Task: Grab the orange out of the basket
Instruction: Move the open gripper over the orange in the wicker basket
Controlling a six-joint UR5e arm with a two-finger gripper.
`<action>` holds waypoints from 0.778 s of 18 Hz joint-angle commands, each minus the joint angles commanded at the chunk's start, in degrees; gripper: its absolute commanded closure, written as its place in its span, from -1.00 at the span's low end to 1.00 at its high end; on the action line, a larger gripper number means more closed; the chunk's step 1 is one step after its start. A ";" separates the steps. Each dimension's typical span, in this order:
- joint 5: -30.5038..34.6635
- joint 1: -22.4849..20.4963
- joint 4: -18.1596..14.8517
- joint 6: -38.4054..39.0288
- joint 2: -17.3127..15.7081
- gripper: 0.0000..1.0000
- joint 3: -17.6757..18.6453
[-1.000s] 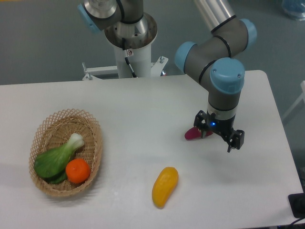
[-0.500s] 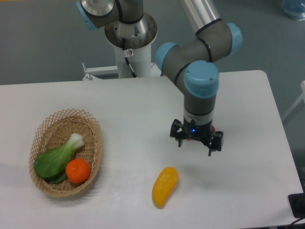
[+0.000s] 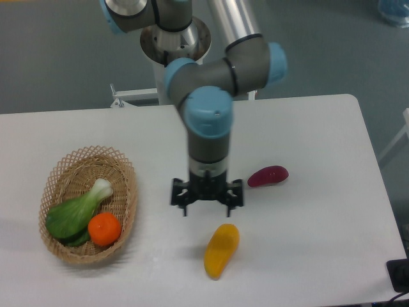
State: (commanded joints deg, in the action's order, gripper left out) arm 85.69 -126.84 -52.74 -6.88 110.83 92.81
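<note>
The jaws stand spread wide and empty, pointing down at the bench; the gripper [image 3: 206, 199] hangs above bare bench surface near the middle of the view, well apart from the basket to its left.

Left: the wicker basket [image 3: 64, 171] rests on the white bench [image 3: 332, 249]. Inside it, the orange [image 3: 104, 229] lies at the near end, close to the basket's right wall, touching a green bok choy [image 3: 75, 212] whose white stalk end points up and right. The orange's top and right side show unobstructed.

Centre: the arm's blue-capped wrist [image 3: 207, 113] carries the gripper straight down. Just below and right of the jaws lies a yellow mango-like fruit [image 3: 221, 250], not the target.

Right: a dark purple eggplant-like piece [image 3: 268, 176] lies alone.

Guidance for the step in hand, the approach to the basket: carry the gripper leftward high enough to clear the woven rim, centre the jaws over the orange, then descend vertically. Probably best to turn the jaws so that one finger enters between orange and basket wall and the other avoids the bok choy leaf. Close across the fruit's widest girth, since a smooth round skin is likely to slip from a high grip.
</note>
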 joint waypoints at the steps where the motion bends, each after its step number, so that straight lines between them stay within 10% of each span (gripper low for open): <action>1: 0.09 0.88 0.00 1.07 0.35 -1.00 -0.17; 14: 2.99 13.19 -0.09 12.59 5.53 -1.00 -1.23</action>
State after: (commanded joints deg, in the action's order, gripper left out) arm 88.68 -113.65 -52.82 5.71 116.36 91.59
